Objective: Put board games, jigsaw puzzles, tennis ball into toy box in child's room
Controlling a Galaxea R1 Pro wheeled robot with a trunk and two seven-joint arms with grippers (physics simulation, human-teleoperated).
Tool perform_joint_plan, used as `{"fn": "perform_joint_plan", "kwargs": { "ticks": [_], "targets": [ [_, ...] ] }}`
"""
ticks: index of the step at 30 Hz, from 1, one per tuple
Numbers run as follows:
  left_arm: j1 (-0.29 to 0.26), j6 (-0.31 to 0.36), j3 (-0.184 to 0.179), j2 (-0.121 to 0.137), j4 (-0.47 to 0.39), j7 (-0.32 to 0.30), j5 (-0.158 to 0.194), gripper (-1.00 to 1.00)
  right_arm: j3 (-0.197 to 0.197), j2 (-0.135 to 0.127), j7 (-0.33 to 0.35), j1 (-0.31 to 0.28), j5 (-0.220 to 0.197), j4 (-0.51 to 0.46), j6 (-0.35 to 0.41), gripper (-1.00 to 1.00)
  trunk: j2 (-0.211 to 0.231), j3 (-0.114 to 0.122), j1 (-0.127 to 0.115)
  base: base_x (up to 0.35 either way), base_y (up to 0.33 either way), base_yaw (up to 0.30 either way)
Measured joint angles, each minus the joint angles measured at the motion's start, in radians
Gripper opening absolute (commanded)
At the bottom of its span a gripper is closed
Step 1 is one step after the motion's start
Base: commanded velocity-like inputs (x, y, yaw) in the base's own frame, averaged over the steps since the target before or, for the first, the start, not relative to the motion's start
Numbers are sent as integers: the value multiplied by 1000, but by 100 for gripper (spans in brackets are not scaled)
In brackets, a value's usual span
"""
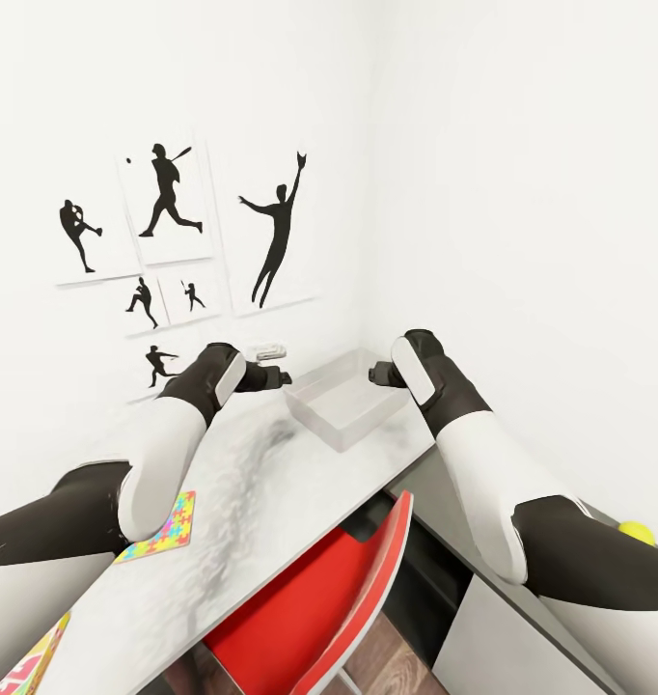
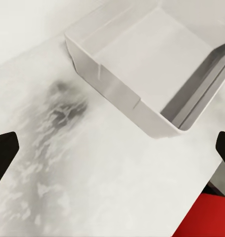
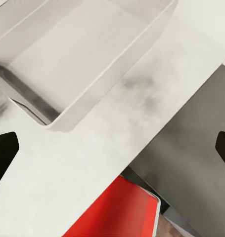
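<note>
Head view: the toy box (image 1: pixel 343 401) sits at the far end of the table (image 1: pixel 271 521), between the left gripper (image 1: pixel 271 376) and right gripper (image 1: pixel 379 373). Both are released and hold nothing. Nearer left lies a jigsaw puzzle (image 1: pixel 165 526); a tennis ball (image 1: pixel 636 532), probably, peeks out at right.

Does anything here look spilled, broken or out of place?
Nothing stands out. The shallow light grey toy box sits upright and empty on the pale grey table; the multicoloured jigsaw puzzle square lies flat near the robot's left arm.
</note>
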Motion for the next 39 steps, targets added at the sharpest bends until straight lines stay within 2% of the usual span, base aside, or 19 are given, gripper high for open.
{"fn": "perform_joint_plan", "kwargs": {
  "ticks": [39],
  "targets": [
    [0,2,2,0,0,-3,4,100,0,0,0,1,0,1,0,100,0,0,0,56,-6,0]
  ]
}}
